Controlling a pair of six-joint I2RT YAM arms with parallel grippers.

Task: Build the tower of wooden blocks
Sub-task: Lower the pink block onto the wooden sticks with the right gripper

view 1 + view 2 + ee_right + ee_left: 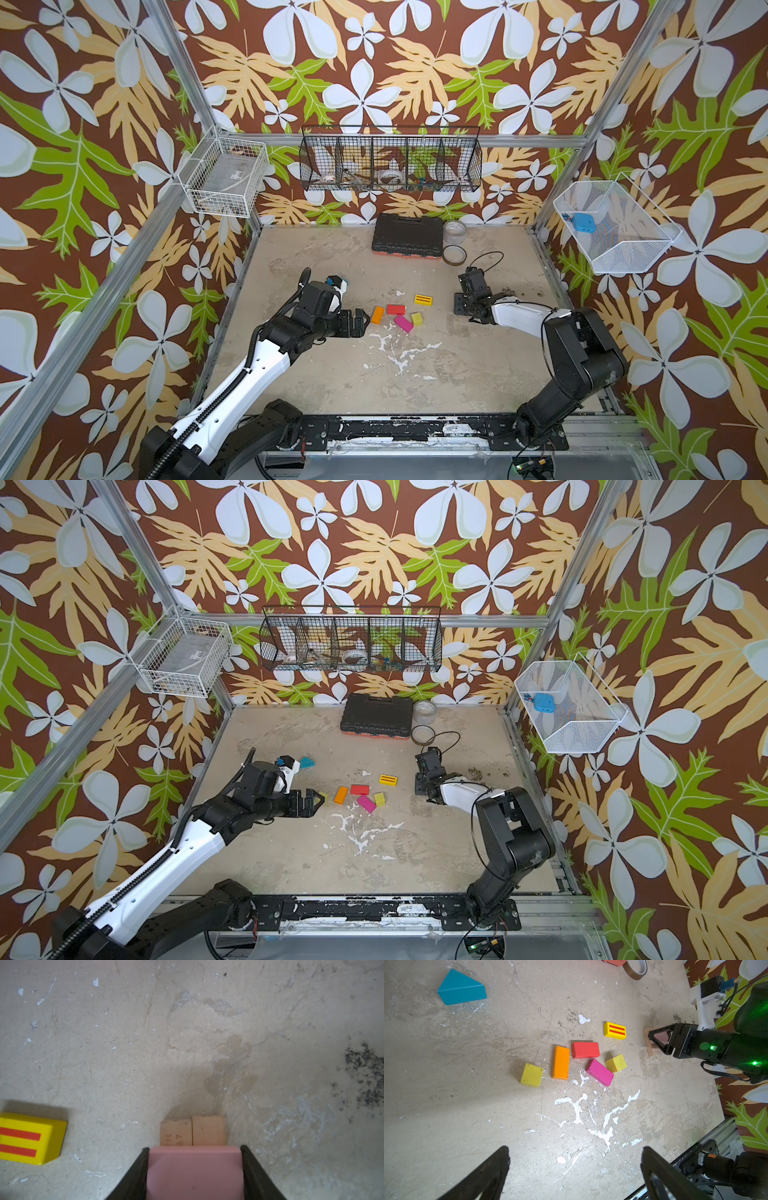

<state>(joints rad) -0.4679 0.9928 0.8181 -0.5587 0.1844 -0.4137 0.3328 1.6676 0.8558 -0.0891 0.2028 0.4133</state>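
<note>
**Pink brick pinched over the planks**

The right gripper (194,1148) pinches the pink brick (194,1169) between both fingers, above two plain planks (207,1130) lying side by side. Whether brick and planks touch is unclear, and the planks' near ends are hidden. The left gripper (575,1148) hangs spread wide and empty near the yellow cube (532,1075) and orange brick (561,1062).

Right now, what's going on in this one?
The right hand is shut on a pink block, holding it over two plain planks that lie side by side on the table. Whether it rests on them I cannot tell. The left hand is open and empty, hovering by the loose pieces: an orange brick, a red brick, a magenta brick, a striped brick and two yellow cubes. The teal wedge lies apart. Nothing else is stacked yet.
</note>
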